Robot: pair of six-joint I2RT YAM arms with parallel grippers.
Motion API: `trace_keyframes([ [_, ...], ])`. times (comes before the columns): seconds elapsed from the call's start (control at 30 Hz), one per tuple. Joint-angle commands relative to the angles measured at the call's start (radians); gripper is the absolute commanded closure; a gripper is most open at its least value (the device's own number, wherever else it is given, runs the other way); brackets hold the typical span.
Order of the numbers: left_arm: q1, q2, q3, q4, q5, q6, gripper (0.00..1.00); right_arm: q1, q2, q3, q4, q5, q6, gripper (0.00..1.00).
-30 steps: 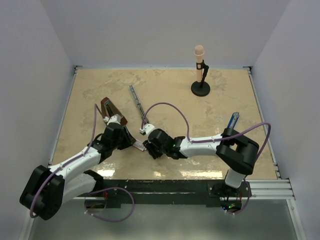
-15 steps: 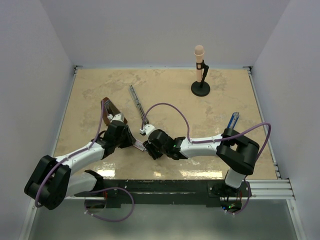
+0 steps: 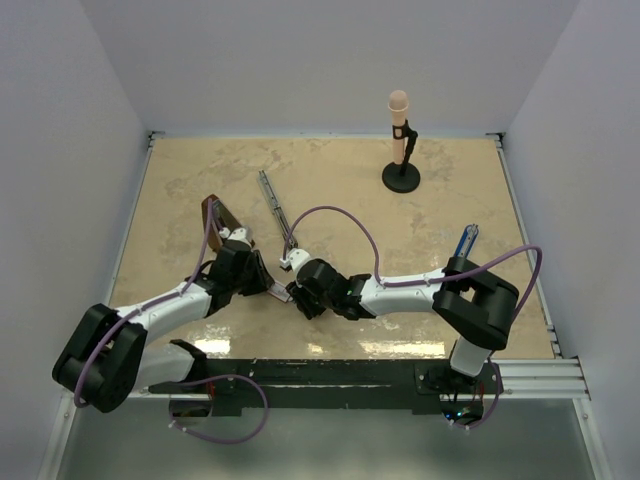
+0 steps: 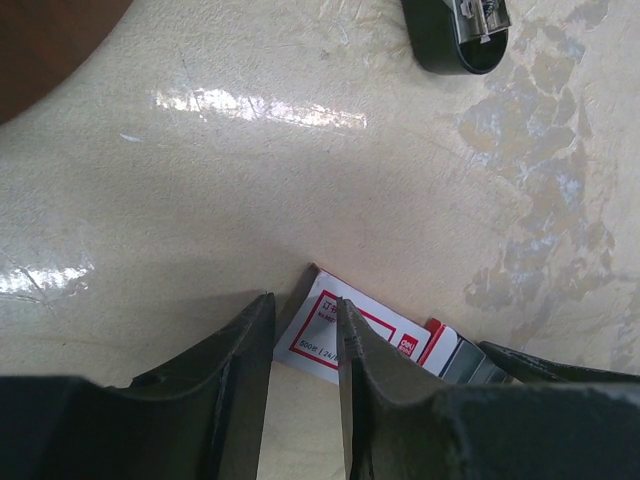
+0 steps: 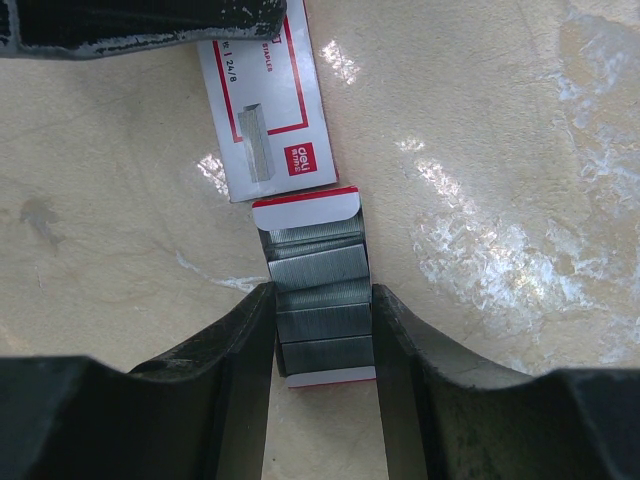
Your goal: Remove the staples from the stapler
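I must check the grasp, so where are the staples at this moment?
In the right wrist view, the staples lie in a red-edged tray, between the jaws of the right gripper, just below the red-and-white card.

Right wrist cam: red-and-white card (image 5: pixel 265 110) flat on the counter (image 5: pixel 480 150), lying just above the staples (image 5: pixel 320 300) and touching them. At the card's end next to the staples there's a red square w/ white lettering "deli". A tiny line under it is too small to read. Further along the card is "24/8", and beside that are letters ending "...APLES", the rest covered.

Left wrist cam, same card (image 4: pixel 345 335): inside the red frame it reads "500", one unclear char, a bar, then "24/", the rest covered. Red patch w/ a white logo at the staples end, blurred.

Top cam: card too small to read.
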Motion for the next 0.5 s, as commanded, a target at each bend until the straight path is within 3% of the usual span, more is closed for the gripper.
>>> trace_keyframes([
  [0.0,0.003,0.016,0.015,0.046,-0.004,0.032,0.65,0.016,-0.004,-0.032,-0.020,-0.029,0.009,0.64],
  [0.47,0.004,0.007,-0.007,0.045,0.007,0.029,0.68,0.044,0.023,-0.005,-0.049,-0.014,0.001,0.64],
])
